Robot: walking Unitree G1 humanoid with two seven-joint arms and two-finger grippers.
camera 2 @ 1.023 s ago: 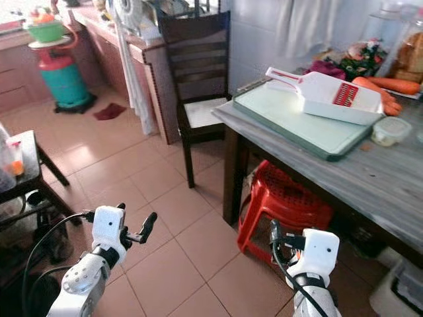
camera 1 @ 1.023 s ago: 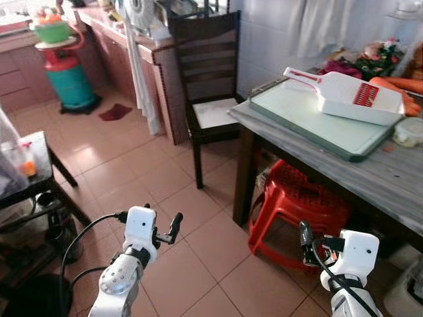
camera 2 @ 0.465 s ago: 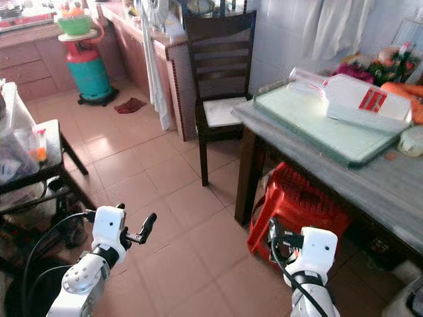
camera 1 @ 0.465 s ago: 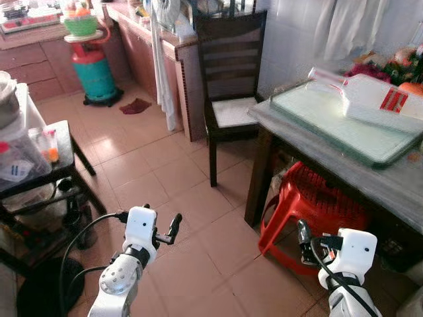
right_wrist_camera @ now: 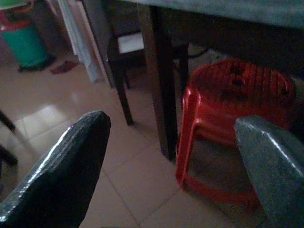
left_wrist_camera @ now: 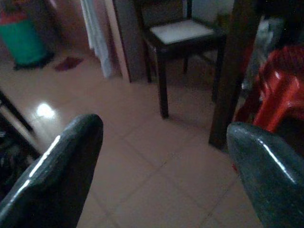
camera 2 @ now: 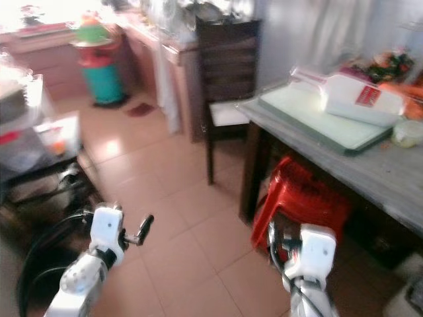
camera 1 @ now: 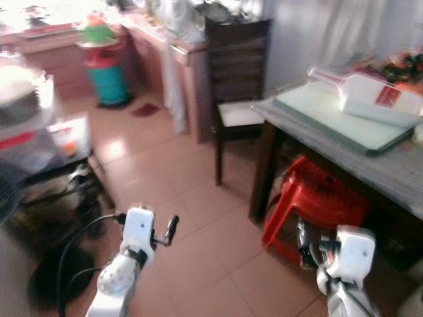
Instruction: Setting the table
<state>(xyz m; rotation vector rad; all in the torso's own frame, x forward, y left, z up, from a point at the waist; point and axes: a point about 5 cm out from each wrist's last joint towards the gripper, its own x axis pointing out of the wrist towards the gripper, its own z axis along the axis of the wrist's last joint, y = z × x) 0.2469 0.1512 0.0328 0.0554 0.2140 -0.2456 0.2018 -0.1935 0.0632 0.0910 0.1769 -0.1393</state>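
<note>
A grey-topped table [camera 1: 377, 168] stands at the right, carrying a pale green board [camera 1: 330, 115], a white slicer with a red patch [camera 1: 373, 102] and a small lidded tub [camera 2: 406, 132]. My left gripper [camera 1: 168, 230] hangs low over the tiled floor, open and empty, and its wrist view shows both fingers [left_wrist_camera: 57, 166] spread wide. My right gripper [camera 1: 304, 243] is also low, just in front of a red plastic stool [camera 1: 317, 201] under the table, and it is open and empty too. The head views are blurred.
A dark wooden chair [camera 1: 238, 79] stands at the table's left end. At the left is a low black stand [camera 1: 46, 152] with clutter on it. A teal gas cylinder [camera 1: 109, 76] and a counter [camera 1: 185, 59] are at the back. Open floor lies ahead.
The whole picture has shifted and blurred, so the camera has moved. The low stand at the left fills more of the view. Both grippers hold the same pose, open.
</note>
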